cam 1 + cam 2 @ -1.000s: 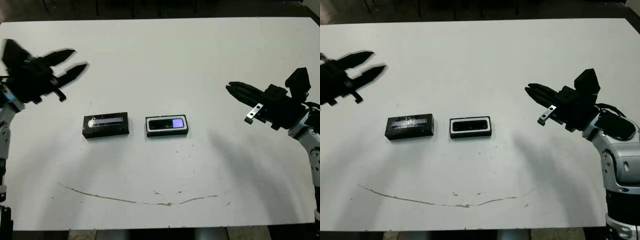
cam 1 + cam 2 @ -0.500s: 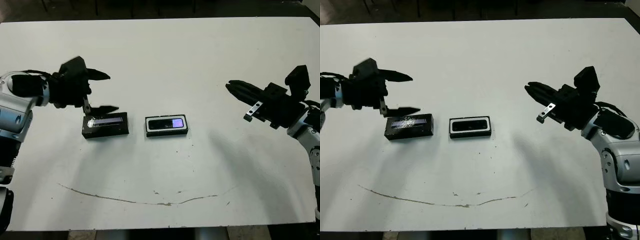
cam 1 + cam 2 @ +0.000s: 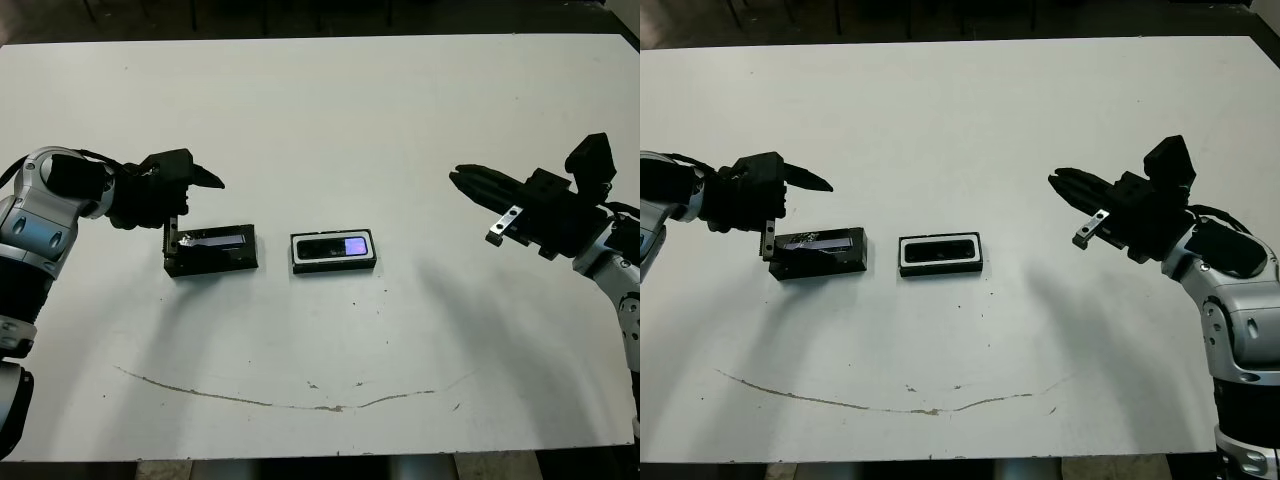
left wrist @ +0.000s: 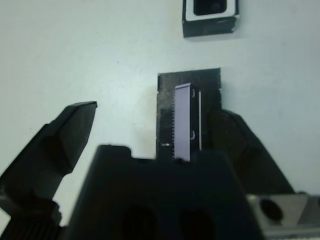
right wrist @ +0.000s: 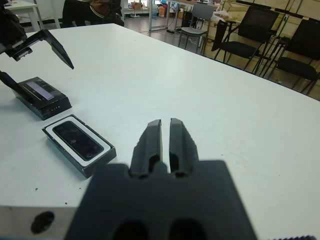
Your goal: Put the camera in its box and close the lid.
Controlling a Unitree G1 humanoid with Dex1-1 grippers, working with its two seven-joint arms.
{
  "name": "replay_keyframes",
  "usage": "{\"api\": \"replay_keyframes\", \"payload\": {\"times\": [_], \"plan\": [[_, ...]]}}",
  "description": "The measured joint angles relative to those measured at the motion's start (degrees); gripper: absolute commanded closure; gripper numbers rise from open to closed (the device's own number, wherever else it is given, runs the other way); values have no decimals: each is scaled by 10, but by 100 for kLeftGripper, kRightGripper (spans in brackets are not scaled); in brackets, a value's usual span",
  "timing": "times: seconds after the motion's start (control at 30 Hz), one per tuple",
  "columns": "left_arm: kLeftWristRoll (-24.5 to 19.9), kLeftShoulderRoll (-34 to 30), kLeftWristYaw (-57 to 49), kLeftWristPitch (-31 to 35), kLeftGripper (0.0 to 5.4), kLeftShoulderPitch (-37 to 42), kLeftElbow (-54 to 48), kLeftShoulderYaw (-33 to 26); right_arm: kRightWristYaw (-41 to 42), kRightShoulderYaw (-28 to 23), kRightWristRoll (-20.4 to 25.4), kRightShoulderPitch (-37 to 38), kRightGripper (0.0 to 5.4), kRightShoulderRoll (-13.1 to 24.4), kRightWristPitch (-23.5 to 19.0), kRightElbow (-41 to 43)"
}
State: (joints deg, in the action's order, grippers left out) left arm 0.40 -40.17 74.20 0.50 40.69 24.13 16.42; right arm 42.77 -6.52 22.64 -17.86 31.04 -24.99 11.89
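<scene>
We see camera (image 3: 335,246) lying in box (image 3: 334,265), uncovered. Left gripper (image 3: 188,208) spread wide at lid's (image 3: 212,249) end. Right gripper (image 3: 462,178) pressed together, well apart.

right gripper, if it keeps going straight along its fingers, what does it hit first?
Probably nothing soon. The right gripper, fingers together, points across bare table. In its wrist view the box holding the camera lies off to one side of that line; depth is uncertain.

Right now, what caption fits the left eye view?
Camera lies in its box; open left gripper straddles the lid's end, right gripper hovers shut.
</scene>
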Motion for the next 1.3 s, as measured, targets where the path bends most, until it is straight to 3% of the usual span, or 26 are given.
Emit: {"api": "replay_keyframes", "payload": {"times": [0.77, 1.3], "plan": [[-4, 1, -5, 0, 2, -6, 11, -4, 15, 9, -6, 4, 540, 5, 14, -16], [-40, 3, -13, -22, 2, -16, 43, -49, 22, 20, -14, 3, 540, 6, 24, -24]]}}
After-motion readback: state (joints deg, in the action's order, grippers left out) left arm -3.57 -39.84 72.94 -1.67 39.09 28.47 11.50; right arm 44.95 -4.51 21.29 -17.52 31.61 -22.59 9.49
